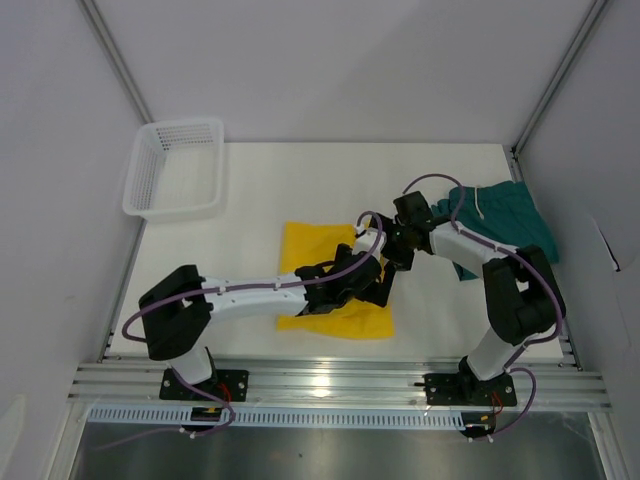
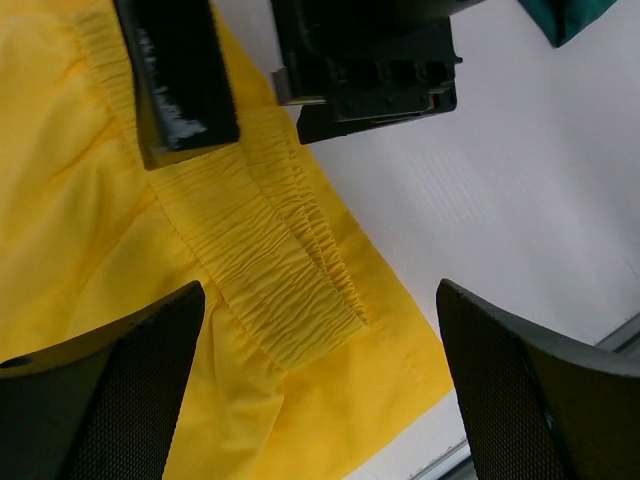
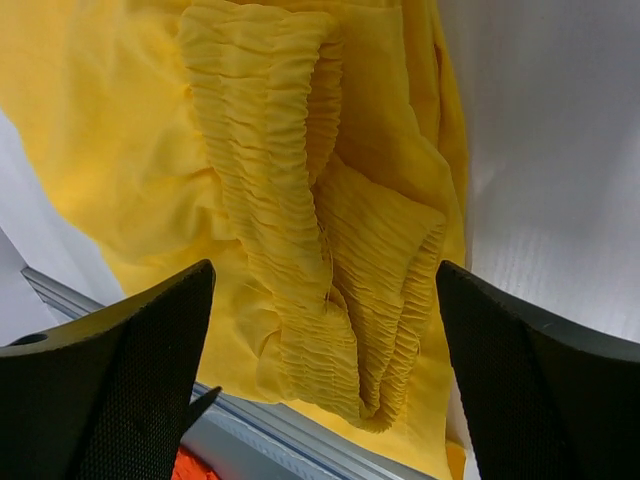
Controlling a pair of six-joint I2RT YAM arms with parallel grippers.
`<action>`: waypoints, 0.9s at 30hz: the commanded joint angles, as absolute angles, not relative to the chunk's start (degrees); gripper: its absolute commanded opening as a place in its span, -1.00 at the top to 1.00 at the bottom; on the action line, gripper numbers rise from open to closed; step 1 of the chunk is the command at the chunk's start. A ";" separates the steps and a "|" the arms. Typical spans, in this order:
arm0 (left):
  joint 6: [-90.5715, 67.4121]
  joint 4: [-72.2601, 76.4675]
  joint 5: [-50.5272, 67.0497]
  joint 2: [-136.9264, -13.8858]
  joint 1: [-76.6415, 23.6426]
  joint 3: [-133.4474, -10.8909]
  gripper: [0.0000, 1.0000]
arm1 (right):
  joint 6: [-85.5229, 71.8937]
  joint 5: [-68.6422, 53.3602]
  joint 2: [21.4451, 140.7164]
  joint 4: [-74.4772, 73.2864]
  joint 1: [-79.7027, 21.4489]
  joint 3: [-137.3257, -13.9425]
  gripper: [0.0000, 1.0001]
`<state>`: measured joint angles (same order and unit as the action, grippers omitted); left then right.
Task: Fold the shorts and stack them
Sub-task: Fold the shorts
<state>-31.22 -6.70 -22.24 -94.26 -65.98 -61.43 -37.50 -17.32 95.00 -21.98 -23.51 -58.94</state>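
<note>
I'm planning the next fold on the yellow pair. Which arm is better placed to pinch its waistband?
Probably the right. The right gripper stands open directly over the bunched waistband of the yellow shorts. The left gripper, also open, straddles the waistband's corner, half over bare table.

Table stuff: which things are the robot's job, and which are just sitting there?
For the job:
yellow shorts
teal-green shorts

Just sitting there:
white mesh basket
</note>
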 commanded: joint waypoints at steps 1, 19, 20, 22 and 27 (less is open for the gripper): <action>-30.58 -10.10 -24.96 -97.11 -66.45 -64.51 -0.96 | -37.44 -16.08 97.81 -21.09 -24.78 -63.27 -0.85; -33.14 -16.61 -29.71 -107.40 -65.48 -68.65 -0.42 | -34.98 -11.34 103.36 -24.43 -26.46 -69.08 0.02; -32.87 -16.18 -29.01 -107.14 -65.48 -68.29 -0.26 | -34.81 -11.25 103.53 -24.52 -26.54 -69.17 0.19; -31.39 -13.90 -28.31 -106.26 -65.83 -66.29 -0.16 | -34.28 -11.42 104.06 -24.61 -26.63 -69.87 0.34; -28.74 -8.36 -26.90 -100.38 -66.97 -59.44 -0.05 | -33.58 -10.73 105.03 -25.22 -27.33 -71.80 0.79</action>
<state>-31.14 -11.11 -28.77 -105.19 -65.98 -63.42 -34.85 -12.56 104.31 -25.69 -26.44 -68.77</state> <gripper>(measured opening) 0.537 0.119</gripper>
